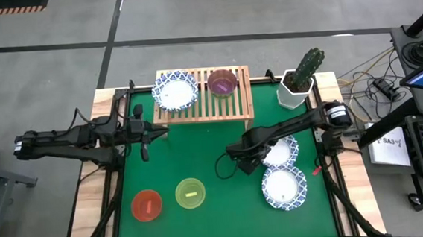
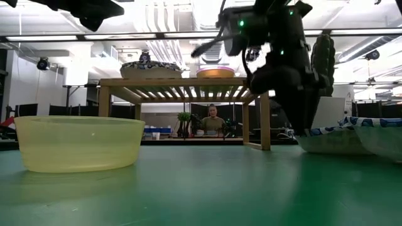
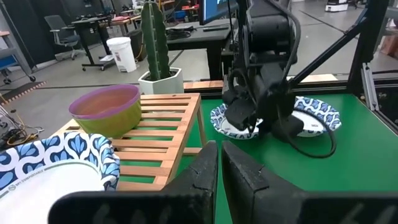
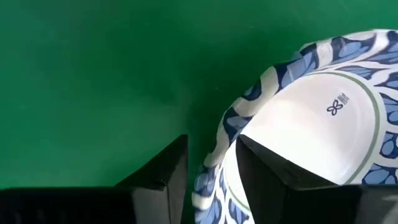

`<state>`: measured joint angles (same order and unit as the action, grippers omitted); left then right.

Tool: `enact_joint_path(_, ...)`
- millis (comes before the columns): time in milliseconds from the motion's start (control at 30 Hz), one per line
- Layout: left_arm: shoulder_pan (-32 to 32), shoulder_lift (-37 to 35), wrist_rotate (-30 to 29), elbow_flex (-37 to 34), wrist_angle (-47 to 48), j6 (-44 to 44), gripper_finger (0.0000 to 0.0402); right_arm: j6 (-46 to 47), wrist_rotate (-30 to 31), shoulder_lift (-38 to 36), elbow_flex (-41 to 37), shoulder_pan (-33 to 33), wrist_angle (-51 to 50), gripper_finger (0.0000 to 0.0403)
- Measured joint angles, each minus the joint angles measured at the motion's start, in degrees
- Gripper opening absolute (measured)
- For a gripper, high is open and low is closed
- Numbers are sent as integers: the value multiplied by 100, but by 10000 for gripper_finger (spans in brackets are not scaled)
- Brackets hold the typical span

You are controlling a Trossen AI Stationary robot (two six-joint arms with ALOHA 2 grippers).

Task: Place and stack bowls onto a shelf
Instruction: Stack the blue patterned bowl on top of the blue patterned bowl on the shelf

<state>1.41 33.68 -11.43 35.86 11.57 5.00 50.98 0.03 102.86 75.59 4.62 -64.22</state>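
Observation:
On the light-wood shelf at the far side sit a white, blue-rimmed bowl and a purple bowl nested in a green one. A red bowl and a yellow bowl stand on the green table at the near left. Two more white, blue-rimmed bowls lie at the right, one overlapping the other. My right gripper points down, open, over the left rim of the farther bowl. My left gripper hovers shut beside the shelf's left end. My right gripper comes from above at the farther white bowl's left rim, one finger inside the bowl and the other outside over the table. Whether either finger touches the rim, I cannot tell. The bowl rests on the table.
A white hexagonal pot with a cactus stands right of the shelf. The green table surface between the shelf and the near bowls is bare. A person sits in the room beyond the table.

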Motion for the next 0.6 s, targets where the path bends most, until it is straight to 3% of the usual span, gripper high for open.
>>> enact_joint_path(467, 0, -3, -1, 0, 1, 1, 4, 92, -2, 150, -22, 13, -5, 107)
enact_joint_path(600, 0, -3, 0, 0, 1, 2, 4, 62, -5, 146, -22, 13, -3, 58)
